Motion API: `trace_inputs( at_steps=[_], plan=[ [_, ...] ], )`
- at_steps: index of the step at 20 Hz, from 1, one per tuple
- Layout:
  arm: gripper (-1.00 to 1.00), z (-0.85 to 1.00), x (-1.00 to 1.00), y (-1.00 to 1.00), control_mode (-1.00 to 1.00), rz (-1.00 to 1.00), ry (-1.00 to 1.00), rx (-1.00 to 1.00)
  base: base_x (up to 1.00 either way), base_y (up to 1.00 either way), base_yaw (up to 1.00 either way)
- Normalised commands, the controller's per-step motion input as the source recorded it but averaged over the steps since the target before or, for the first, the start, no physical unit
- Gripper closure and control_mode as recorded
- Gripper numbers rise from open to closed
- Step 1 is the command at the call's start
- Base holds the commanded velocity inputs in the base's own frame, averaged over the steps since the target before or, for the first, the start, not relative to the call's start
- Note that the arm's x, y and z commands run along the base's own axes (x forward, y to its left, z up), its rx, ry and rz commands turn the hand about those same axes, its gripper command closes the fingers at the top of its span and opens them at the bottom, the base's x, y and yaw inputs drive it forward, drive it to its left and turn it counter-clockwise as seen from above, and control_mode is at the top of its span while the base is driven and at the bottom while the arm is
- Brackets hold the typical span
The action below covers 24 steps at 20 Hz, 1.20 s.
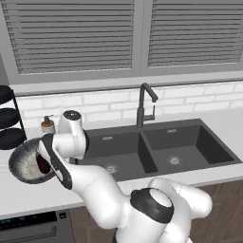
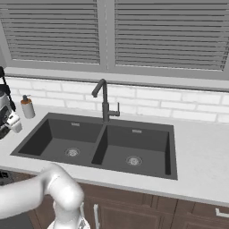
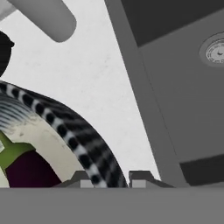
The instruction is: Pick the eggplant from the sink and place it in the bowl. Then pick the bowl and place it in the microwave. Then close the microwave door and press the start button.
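Right up close in the hand view, the claw (image 3: pixel 110 179) has its two tips pinched on the striped rim of the bowl (image 3: pixel 83 144). Inside the bowl lies the eggplant (image 3: pixel 26 168), green cap showing. Bowl (image 1: pixel 26 163) sits on the white desk (image 1: pixel 28 194) left of the sink (image 1: pixel 156 147); both basins lie further right.

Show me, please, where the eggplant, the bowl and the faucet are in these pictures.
eggplant (image 3: pixel 28 170), hand view, on its purple body inside the bowl.
bowl (image 3: pixel 89 151), hand view, on its striped dark rim.
faucet (image 1: pixel 141 107), left base view, on its upright black stem.
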Motion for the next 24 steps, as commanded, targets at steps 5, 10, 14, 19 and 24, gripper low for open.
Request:
trace_inputs(
  at_steps=[5, 10, 14, 19, 24],
  plan=[
    [1.0, 0.71, -0.2, -0.72, -1.0, -0.22, -0.07, 0.0, 0.0, 0.0, 0.0],
    [1.0, 0.68, -0.12, -0.83, -1.0, -0.3, 0.0, 0.0, 0.0, 0.0, 0.0],
    [1.0, 0.68, -0.15, -0.88, -1.0, -0.33, 0.0, 0.0, 0.0, 0.0, 0.0],
    [1.0, 0.56, -0.36, -0.93, -1.0, -0.32, 0.0, 0.02, 0.0, 0.0, 0.0],
    [1.0, 0.31, -0.56, -1.0, -1.0, -0.34, 0.0, 0.1, 0.0, 0.0, 0.0]
  ],
)
